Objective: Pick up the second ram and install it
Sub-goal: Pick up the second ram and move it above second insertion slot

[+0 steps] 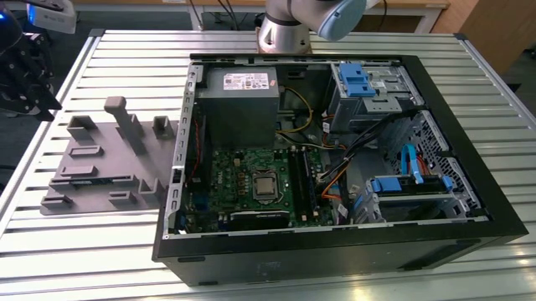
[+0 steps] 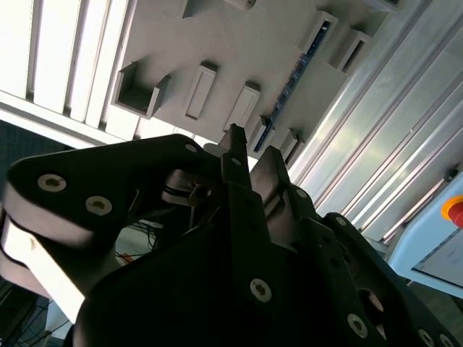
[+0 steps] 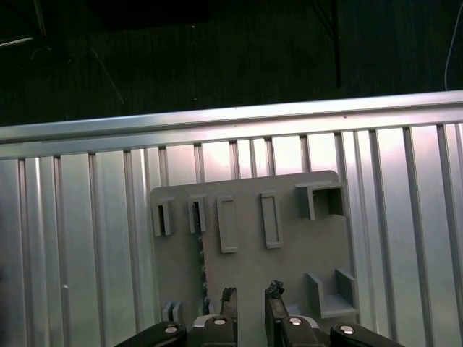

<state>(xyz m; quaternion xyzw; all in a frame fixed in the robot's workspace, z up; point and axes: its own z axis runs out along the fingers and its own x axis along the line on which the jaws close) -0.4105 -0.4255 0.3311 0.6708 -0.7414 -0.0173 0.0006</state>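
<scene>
Gripper [image 3: 252,300]: fingers a narrow gap apart with nothing between them, hanging over the grey tray [image 3: 289,260]. The second ram [image 3: 202,271] stands on edge in a tray slot, just beside one fingertip [image 3: 230,298] and outside the gap, so it isn't lined up for a grasp.

My read is that this is the approach to the pick. To do it well:
- shift sideways until the stick's top edge sits centred in the gap
- square the fingers to the board's flat faces
- descend straight, since the slot walls leave little room for skew
- grip near mid-length so it lifts level and doesn't bind

What each view adds:
- First wrist view: looks straight down, good for the sideways offset between stick and gap.
- Second wrist view: looks past the gripper [image 2: 253,155] at a slant and catches the ram's [image 2: 289,87] blue-green face along its length.
- Exterior view: has the open PC case [image 1: 469,207] and the motherboard [image 1: 243,182] beside the tray [image 1: 92,135]. I can't tell slot occupancy from there.
</scene>
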